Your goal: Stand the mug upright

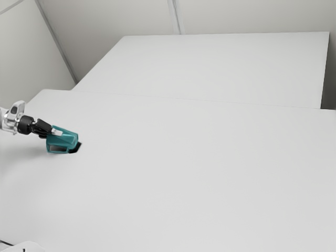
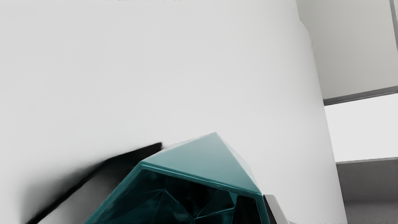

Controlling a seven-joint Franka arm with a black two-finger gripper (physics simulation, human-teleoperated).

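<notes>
Mug (image 1: 64, 139) tipped, mouth toward gripper (image 1: 56, 133), toward table's (image 1: 184, 173) exterior-view left side | Gripper was clamped on mug's wall | Uprighting remained outstanding

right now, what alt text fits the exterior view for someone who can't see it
A tilted, faceted teal mug meets the black gripper of a robot arm reaching in from the exterior view's left, at a broad white table. Another pale surface lies beyond.
</notes>
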